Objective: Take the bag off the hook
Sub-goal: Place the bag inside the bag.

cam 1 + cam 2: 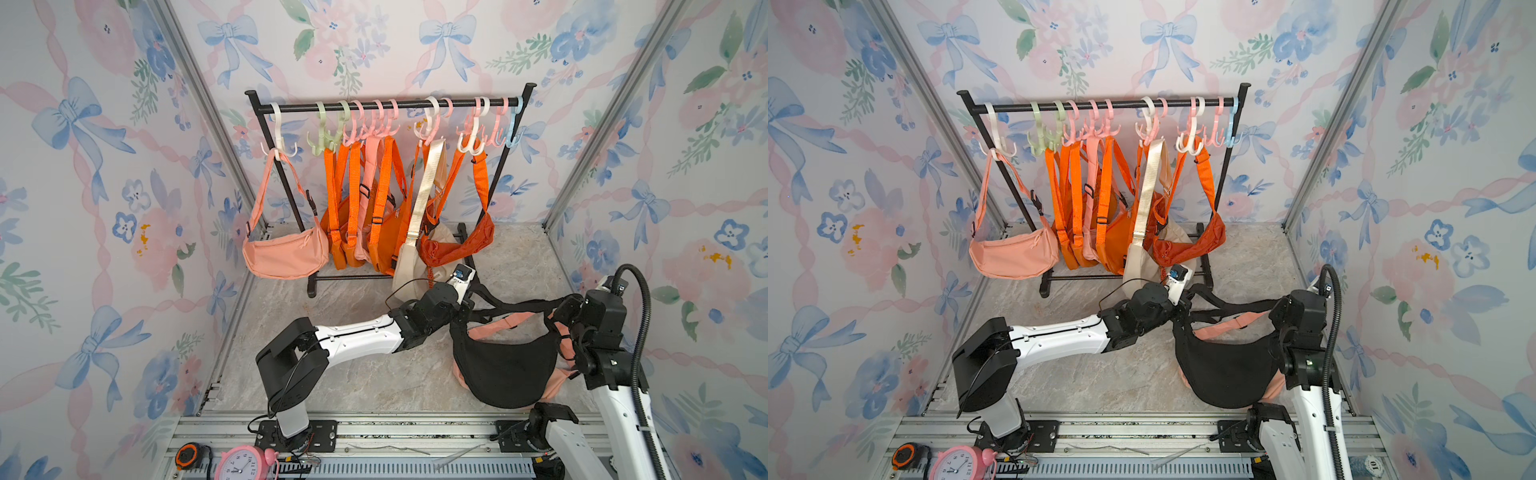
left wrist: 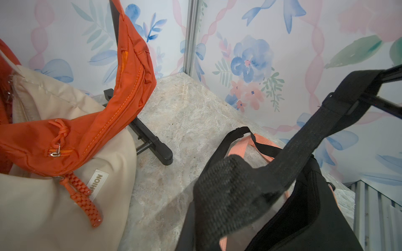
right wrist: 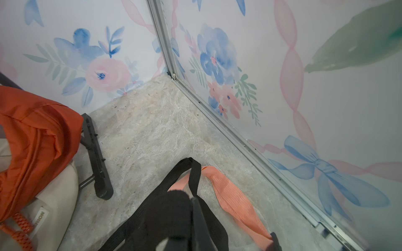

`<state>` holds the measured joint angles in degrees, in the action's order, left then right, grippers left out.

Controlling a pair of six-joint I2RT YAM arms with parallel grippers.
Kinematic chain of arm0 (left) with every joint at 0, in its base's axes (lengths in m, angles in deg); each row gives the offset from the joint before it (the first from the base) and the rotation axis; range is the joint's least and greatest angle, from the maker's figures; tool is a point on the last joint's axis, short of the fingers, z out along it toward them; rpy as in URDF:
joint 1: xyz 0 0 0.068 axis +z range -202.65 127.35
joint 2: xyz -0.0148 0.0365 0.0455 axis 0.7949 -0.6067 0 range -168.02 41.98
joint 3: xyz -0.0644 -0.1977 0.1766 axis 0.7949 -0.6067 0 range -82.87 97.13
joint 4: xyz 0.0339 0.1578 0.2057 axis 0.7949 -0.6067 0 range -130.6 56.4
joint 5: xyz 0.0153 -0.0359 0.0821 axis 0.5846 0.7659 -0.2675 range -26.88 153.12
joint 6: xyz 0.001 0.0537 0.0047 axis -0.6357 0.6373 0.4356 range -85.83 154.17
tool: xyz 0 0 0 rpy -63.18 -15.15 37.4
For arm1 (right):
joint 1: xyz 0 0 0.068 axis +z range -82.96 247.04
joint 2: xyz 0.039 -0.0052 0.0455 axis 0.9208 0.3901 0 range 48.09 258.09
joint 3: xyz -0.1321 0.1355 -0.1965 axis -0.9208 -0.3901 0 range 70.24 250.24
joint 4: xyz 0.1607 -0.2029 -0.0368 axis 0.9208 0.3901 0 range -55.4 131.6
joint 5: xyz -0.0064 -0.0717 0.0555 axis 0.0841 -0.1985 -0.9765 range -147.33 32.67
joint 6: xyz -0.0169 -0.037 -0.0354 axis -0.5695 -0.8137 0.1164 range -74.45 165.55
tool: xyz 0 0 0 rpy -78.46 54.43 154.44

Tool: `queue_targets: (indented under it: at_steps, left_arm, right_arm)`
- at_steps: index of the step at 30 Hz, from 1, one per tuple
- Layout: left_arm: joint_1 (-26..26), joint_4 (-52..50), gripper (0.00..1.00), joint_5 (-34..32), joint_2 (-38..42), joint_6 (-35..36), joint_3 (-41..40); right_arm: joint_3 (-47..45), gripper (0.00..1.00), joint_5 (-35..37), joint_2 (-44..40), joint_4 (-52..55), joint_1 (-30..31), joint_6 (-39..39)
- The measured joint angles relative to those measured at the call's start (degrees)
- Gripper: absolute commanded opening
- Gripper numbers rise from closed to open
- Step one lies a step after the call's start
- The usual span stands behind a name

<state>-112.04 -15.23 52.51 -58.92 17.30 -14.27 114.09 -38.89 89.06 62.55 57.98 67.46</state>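
I am holding the black bag (image 1: 505,370) off the rack (image 1: 386,106), sagging low over the table (image 1: 353,324) — my left gripper (image 1: 462,309) and my right gripper (image 1: 560,315) both clamping its strap (image 1: 519,309) — so removal is looking complete, and I am judging the next move as lowering it, then releasing.

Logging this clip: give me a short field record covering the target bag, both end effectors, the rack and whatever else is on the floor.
target: black bag, off the rack, slung between the two arms
left end effector: shut on the black bag's strap
right end effector: shut on the strap at the bag's other end
rack: orange bags, a peach bag and a cream bag hang from its hooks
underneath: pink bag on the floor, partly covered by the black bag
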Motion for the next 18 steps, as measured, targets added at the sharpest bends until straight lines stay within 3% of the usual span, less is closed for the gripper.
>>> queue_targets:
  at_steps: [4,13,18]
  left_arm:
    - [1.75,0.15,0.0,1.53,-3.89,-0.85,1.99]
    - [4.42,0.33,0.0,6.08,-14.4,-3.39,8.9]
    - [4.46,0.31,0.18,7.93,-18.75,-4.7,12.39]
  right_arm:
    - [-2.25,0.05,-5.9,5.49,-3.78,-5.18,2.89]
    - [-3.19,0.19,-11.21,16.9,-11.15,-6.62,5.99]
    - [-3.8,0.21,-12.68,20.94,-14.95,-6.67,6.51]
